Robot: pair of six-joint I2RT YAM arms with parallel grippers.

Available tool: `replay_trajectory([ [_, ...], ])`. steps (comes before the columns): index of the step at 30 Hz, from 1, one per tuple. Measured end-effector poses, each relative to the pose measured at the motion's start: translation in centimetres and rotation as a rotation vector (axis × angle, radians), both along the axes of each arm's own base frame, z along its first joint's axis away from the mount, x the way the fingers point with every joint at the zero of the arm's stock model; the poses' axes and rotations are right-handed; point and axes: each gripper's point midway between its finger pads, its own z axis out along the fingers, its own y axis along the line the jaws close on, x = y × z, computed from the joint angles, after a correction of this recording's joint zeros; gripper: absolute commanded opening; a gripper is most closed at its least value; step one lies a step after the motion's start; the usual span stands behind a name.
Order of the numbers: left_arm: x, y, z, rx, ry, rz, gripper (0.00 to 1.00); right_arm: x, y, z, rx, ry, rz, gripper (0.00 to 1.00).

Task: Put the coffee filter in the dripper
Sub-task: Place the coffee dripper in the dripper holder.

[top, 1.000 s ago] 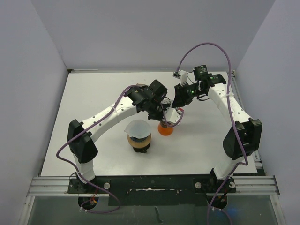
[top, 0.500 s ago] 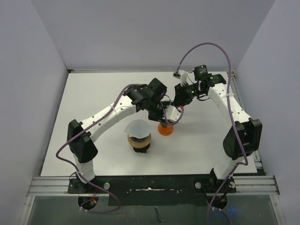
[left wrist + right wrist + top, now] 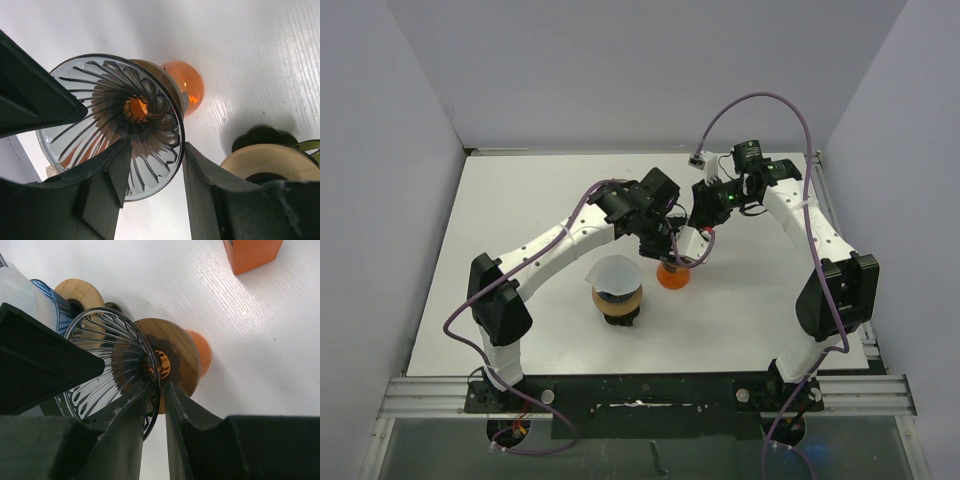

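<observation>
A clear ribbed glass dripper (image 3: 110,100) (image 3: 110,355) with a wooden collar (image 3: 177,340) sits tilted over an orange cup (image 3: 672,277) at mid-table. My right gripper (image 3: 159,390) (image 3: 692,243) is shut on the dripper's rim. My left gripper (image 3: 156,150) (image 3: 665,245) stands open, its fingers straddling the rim on the opposite side, one finger inside the cone. The white paper coffee filter (image 3: 615,272) (image 3: 17,287) rests apart, to the left, on top of a blue vessel (image 3: 50,302) with a wooden ring (image 3: 270,160). No filter lies in the glass dripper.
An orange box (image 3: 252,252) lies on the white table (image 3: 520,200) beyond the dripper in the right wrist view. A dark scalloped base (image 3: 260,137) sits under the wooden ring. Grey walls enclose the table on three sides.
My left gripper has opened off the dripper's rim and stayed beside it. The right gripper keeps its hold, and the filter has not moved.
</observation>
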Motion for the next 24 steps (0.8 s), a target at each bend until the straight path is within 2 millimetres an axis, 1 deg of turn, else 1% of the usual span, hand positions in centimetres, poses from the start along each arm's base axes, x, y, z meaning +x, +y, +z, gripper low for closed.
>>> replay_trajectory([
  [6, 0.16, 0.01, -0.23, 0.008, -0.006, -0.003, 0.37, -0.09, -0.14, -0.32, -0.009, 0.005, -0.003, 0.22],
  [17, 0.35, 0.22, -0.80, 0.026, -0.013, -0.002, 0.37, -0.10, -0.31, -0.63, -0.020, 0.008, -0.008, 0.22],
  [21, 0.48, 0.29, -0.86, 0.030, -0.020, 0.002, 0.34, -0.08, -0.34, -0.65, -0.023, 0.008, -0.010, 0.22],
  [24, 0.58, 0.34, -0.86, 0.033, -0.025, 0.004, 0.29, -0.09, -0.35, -0.66, -0.023, 0.008, -0.010, 0.22],
])
